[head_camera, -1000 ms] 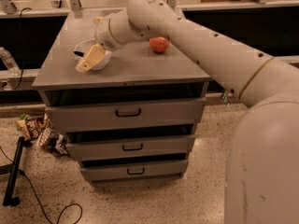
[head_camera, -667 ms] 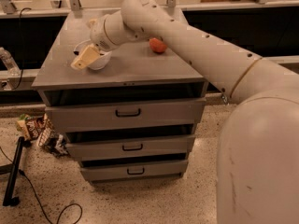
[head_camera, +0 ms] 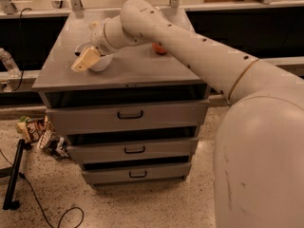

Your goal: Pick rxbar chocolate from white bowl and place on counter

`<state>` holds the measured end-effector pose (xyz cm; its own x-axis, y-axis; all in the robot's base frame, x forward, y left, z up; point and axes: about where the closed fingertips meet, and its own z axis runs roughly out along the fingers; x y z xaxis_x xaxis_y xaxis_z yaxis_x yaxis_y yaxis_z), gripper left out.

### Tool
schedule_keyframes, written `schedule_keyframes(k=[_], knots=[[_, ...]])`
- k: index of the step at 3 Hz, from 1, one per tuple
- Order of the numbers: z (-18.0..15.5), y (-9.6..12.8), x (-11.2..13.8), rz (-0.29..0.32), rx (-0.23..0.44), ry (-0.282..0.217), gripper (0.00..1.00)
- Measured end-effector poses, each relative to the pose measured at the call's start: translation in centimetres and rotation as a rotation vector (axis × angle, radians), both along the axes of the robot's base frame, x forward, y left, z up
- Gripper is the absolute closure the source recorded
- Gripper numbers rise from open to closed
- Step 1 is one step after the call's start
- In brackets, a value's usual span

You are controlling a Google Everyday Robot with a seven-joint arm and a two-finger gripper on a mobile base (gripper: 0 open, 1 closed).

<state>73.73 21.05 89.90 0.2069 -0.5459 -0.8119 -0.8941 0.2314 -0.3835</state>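
The white bowl (head_camera: 99,63) sits at the left middle of the grey counter (head_camera: 137,70), mostly covered by my arm's wrist. My gripper (head_camera: 85,60) is a cream wedge pointing down-left, over the bowl's left rim. A small dark sliver (head_camera: 78,53) at the bowl's left edge may be the rxbar chocolate; the rest of it is hidden. The gripper is wide open and holds nothing.
A red apple (head_camera: 159,49) lies on the counter behind my arm, partly hidden. Three drawers with black handles (head_camera: 130,114) are below. Snack packets (head_camera: 34,129), a black stand leg (head_camera: 14,175) and a cable lie on the floor at left. A water bottle (head_camera: 8,63) stands far left.
My gripper has shifted a little to the left over the bowl. My arm now covers more of the apple. The bowl has not moved.
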Motion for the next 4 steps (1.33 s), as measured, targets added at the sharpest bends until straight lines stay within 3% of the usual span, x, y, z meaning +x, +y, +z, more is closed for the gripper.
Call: schedule_keyframes(k=[1, 2, 4], knots=[[-0.3, -1.4, 0.0, -0.041, -0.004, 0.007, 0.23], [-0.3, -3.1, -0.3, -0.078, -0.015, 0.013, 0.46], [-0.4, -4.2, -0.5, -0.104, -0.029, 0.026, 0.73]])
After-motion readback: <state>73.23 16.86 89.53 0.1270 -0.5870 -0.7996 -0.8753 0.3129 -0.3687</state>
